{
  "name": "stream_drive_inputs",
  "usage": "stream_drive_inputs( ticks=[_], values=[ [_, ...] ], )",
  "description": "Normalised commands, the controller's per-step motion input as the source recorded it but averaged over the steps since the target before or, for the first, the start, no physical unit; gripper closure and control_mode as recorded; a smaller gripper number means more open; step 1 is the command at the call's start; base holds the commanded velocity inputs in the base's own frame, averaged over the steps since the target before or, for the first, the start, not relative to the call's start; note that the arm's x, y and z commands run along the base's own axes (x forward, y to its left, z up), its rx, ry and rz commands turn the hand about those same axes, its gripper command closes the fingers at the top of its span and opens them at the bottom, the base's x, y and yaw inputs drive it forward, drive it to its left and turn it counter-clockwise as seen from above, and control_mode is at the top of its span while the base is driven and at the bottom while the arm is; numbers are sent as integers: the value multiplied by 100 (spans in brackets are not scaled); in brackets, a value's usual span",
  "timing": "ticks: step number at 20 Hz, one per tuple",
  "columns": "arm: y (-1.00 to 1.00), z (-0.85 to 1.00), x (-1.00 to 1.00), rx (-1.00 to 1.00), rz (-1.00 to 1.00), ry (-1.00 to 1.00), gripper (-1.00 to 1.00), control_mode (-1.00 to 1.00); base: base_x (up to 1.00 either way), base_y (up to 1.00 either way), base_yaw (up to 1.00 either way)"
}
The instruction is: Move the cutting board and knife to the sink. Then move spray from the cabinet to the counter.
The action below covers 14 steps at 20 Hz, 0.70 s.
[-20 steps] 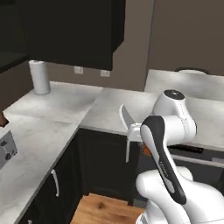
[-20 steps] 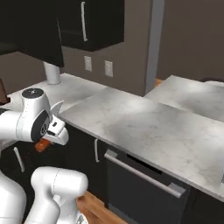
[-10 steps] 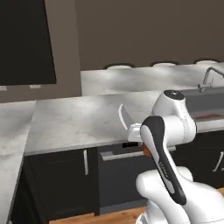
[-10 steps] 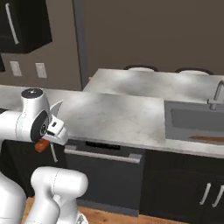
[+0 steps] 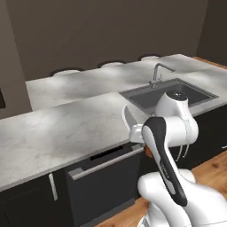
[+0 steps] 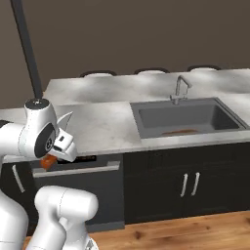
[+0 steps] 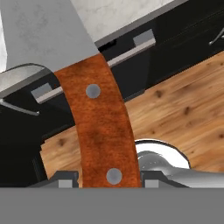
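- Task status, my read: cutting board (image 6: 181, 131) looks already done. I see a reddish-brown strip lying flat on the floor of the sink (image 6: 146, 128). Knife is step in hand; spray + cabinet step not started, and I can't see either from here.
- Table (image 5: 57, 128): long marble run w/ bare top between me and the basin. Front edge runs just ahead of the arm; dark drawer fronts and a silver bar handle sit below it.
- Sink is well to my right in the left base view, recessed, w/ faucet (image 6: 179, 89) at the back rim. That faucet is the one upright thing to dodge on the drop-in.
- Knife (image 7: 98, 127): orange-red handle runs up from between the tips, pale blade above it. In the right base view the blade pokes up near the table edge, handle end low by the wrist.
- Claw (image 7: 105, 180): closed on the knife handle, held tucked close to the arm, above table-top level on the near side.
- Room, my guess: need to stay above the front edge while sweeping over to the basin; board takes part of the sink floor, rest looks free.
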Motion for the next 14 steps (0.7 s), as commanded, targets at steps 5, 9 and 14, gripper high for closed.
stream_drive_inputs(
  ticks=[5, 9, 14],
  values=[
    [0, 0, 0, 0, 0, 0, 100, 100, 30, -39, -12],
    [0, 0, 0, 0, 0, 0, 100, 100, 43, -36, 0],
    [0, 0, 0, 0, 0, 0, 100, 100, 42, -44, 8]
  ],
)
